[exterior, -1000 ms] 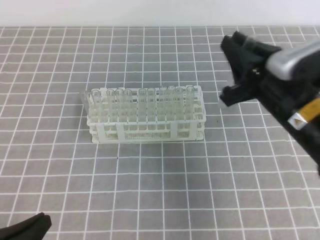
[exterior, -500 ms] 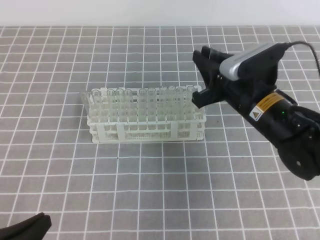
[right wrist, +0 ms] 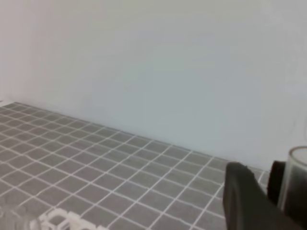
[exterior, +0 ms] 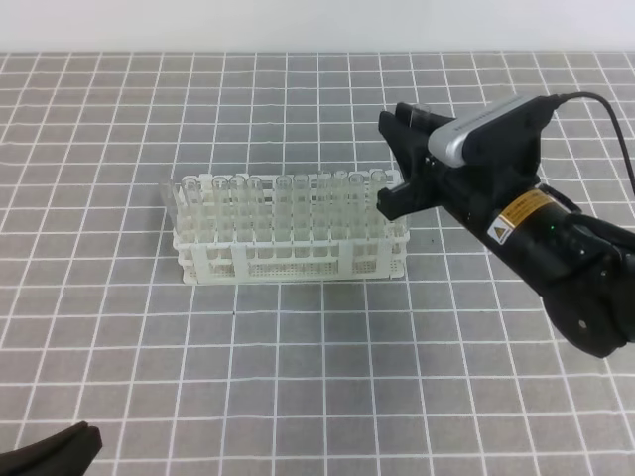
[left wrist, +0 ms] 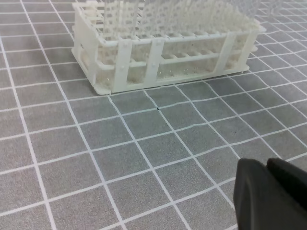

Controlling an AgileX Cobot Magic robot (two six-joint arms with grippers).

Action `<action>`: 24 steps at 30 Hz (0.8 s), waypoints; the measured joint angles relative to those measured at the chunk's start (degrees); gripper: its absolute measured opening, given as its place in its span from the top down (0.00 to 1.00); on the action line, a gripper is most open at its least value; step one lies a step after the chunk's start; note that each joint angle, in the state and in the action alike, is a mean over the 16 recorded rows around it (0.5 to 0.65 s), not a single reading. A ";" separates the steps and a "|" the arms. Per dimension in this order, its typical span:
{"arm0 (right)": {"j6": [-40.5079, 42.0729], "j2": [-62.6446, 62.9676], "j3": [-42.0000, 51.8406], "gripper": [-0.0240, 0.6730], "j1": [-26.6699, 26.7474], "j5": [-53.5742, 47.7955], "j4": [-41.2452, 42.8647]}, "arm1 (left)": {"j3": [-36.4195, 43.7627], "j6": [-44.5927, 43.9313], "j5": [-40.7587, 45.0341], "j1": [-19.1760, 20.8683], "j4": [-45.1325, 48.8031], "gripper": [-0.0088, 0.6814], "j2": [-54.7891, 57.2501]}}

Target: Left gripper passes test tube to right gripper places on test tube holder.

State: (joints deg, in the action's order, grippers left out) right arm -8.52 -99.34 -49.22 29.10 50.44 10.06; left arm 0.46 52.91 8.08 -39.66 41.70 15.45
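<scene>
The white test tube holder (exterior: pixel 288 230) stands mid-table with several clear tubes; one leans at its left end. It also fills the top of the left wrist view (left wrist: pixel 158 52). My right gripper (exterior: pixel 405 111) hovers at the holder's right end, its fingertips close together. In the right wrist view a clear test tube (right wrist: pixel 298 178) stands upright against a black finger (right wrist: pixel 244 199), apparently held. My left gripper (exterior: pixel 50 451) rests at the bottom left corner, far from the holder. It shows as a black lump (left wrist: pixel 268 196) with its lobes together and nothing in it.
A grey mat with a white grid (exterior: pixel 298 377) covers the table. A pale wall (right wrist: pixel 144 57) rises behind it. The right arm's cable (exterior: pixel 610 119) loops at the right edge.
My right gripper has swung left from the right side to the holder's right end, barely moving in the last half second. The left gripper and the holder have not moved.
</scene>
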 joint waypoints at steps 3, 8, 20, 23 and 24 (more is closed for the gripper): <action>0.01 -0.23 -1.01 0.85 0.00 -0.83 0.02 | 0.05 -0.02 -0.05 0.00 0.02 0.97 0.03; -0.08 -0.68 -2.63 0.85 0.00 -2.41 0.18 | 0.09 -0.04 -0.07 0.00 0.04 0.97 0.05; -1.08 -1.46 -2.08 0.85 -0.01 -3.52 1.41 | 0.24 -0.07 -0.09 -0.01 0.09 0.97 0.16; -1.29 -1.53 -1.52 0.85 -0.12 -2.85 1.63 | 0.24 -0.07 -0.07 -0.01 0.09 0.97 0.16; -1.32 -1.53 -1.37 0.85 -0.19 -2.57 1.60 | 0.24 -0.07 -0.07 -0.01 0.09 0.97 0.16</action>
State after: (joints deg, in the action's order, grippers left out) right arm -9.84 -100.87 -50.58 28.91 47.87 11.66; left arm 0.70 52.84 8.00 -39.66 41.78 15.61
